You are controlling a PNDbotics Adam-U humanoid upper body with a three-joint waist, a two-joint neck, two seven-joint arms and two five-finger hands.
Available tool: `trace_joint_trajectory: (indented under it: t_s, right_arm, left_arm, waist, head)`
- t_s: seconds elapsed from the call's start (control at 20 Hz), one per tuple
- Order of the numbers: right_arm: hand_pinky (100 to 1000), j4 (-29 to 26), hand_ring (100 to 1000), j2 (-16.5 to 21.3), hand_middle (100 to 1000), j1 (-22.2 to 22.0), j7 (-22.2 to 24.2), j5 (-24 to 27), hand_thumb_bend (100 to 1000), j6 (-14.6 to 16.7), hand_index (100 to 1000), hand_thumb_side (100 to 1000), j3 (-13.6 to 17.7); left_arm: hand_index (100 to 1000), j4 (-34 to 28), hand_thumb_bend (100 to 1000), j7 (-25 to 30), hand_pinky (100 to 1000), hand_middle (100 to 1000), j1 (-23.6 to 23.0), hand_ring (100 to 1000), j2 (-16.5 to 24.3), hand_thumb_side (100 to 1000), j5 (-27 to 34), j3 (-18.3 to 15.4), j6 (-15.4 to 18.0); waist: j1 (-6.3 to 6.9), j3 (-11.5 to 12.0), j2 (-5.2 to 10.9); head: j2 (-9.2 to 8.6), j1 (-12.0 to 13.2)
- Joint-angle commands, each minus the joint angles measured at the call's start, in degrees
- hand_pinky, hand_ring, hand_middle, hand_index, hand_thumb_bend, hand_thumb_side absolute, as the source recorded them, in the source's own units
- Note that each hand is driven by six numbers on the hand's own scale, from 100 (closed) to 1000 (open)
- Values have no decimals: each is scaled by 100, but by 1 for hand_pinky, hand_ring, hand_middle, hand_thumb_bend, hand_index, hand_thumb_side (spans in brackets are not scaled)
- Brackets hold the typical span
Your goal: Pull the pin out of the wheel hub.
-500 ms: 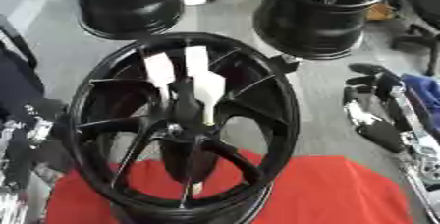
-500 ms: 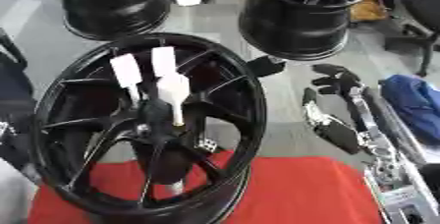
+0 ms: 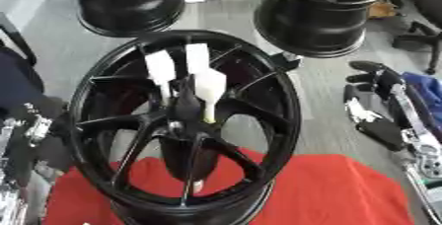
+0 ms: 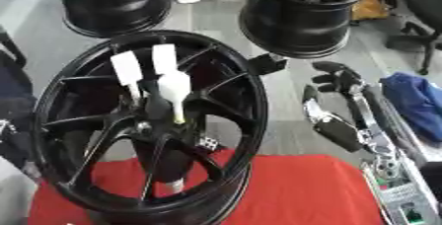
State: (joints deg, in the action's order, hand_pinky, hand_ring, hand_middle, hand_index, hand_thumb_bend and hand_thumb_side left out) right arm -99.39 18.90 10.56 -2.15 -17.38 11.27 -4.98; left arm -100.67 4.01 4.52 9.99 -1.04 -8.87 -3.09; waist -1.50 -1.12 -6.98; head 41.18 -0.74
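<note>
Three black wheels (image 3: pixel 181 125); three white pins (image 3: pixel 207 93); right hand (image 4: pixel 337 105) open.

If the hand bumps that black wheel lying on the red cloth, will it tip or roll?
Probably heavy for its size: the black wheel looks like solid spoked metal. Lying flat on the red cloth, it is unlikely to roll or tip. The right hand hangs open beside it, apart.

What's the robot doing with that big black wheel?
A black wheel lies on a red cloth in front of the robot. White, tape-wrapped pieces stick up at its hub; the pin is probably among them. The right hand hangs open beside the wheel, touching nothing. At the left edge, part of the left arm shows, but its hand can't be made out. Two more black wheels sit on the floor behind.
</note>
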Motion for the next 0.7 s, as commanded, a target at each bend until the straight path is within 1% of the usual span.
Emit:
trace_joint_trajectory:
  t_s: [0.05, 0.1, 0.2, 0.35, 0.4, 0.45, 0.5, 0.55, 0.6, 0.7]
  right_arm:
    - [712, -43, 757, 91, 826, 62, 31, 0, 100, 11, 854, 559, 22]
    - [713, -56, 757, 135, 828, 82, 53, -3, 100, 10, 855, 474, 13]
    - [718, -123, 760, 305, 828, 172, 125, 15, 100, -13, 859, 451, -15]
    - [731, -353, 765, 759, 828, 500, 323, 50, 100, -130, 865, 389, -57]
    - [739, -459, 769, 936, 828, 652, 414, 97, 100, -168, 869, 361, -88]
    - [739, -561, 769, 1099, 828, 799, 525, 150, 100, -211, 869, 361, -117]
    - [752, -684, 773, 1314, 828, 1018, 674, 199, 100, -234, 879, 326, -167]
    - [758, -787, 777, 1472, 832, 1186, 824, 267, 100, -271, 884, 321, -203]
    - [760, -902, 778, 1638, 833, 1376, 990, 355, 100, -287, 887, 321, -271]
    - [771, -1060, 784, 2016, 838, 1868, 1382, 659, 100, -338, 894, 329, -486]
  left_arm:
    - [700, -122, 673, 21, 611, 665, 59, 675, 17, 659, 23, 38, 7]
    - [700, -120, 674, 22, 611, 666, 53, 675, 18, 659, 20, 38, 3]
    - [700, -117, 674, 22, 610, 666, 46, 675, 27, 659, 19, 38, 3]
    - [700, -110, 675, 32, 610, 666, 35, 675, 45, 659, 16, 48, 3]
    - [700, -107, 675, 35, 610, 666, 27, 675, 49, 659, 14, 49, 1]
    - [700, -104, 675, 34, 610, 666, 21, 675, 51, 659, 12, 47, 1]
    - [700, -100, 675, 38, 610, 666, 12, 676, 56, 660, 8, 50, -2]
    - [699, -97, 660, 39, 610, 666, 7, 676, 58, 662, 5, 51, -2]
    - [699, -93, 675, 42, 610, 666, -1, 676, 60, 660, 2, 52, -4]
    - [699, -84, 675, 44, 610, 666, -18, 676, 70, 660, -7, 51, -7]
  waist:
    - [6, 0, 108]
    - [2, 5, 114]
    - [-6, 5, 125]
    - [-26, 14, 142]
    - [-33, 20, 147]
    - [-37, 21, 148]
    - [-48, 27, 158]
    - [-54, 28, 163]
    - [-60, 29, 171]
    - [-72, 33, 182]
  head:
    - [-28, -53]
    - [-32, -70]
    - [-32, -84]
    - [7, -89]
    - [14, -100]
    - [17, -105]
    - [32, -129]
    - [38, -143]
    - [44, -162]
    - [37, -192]
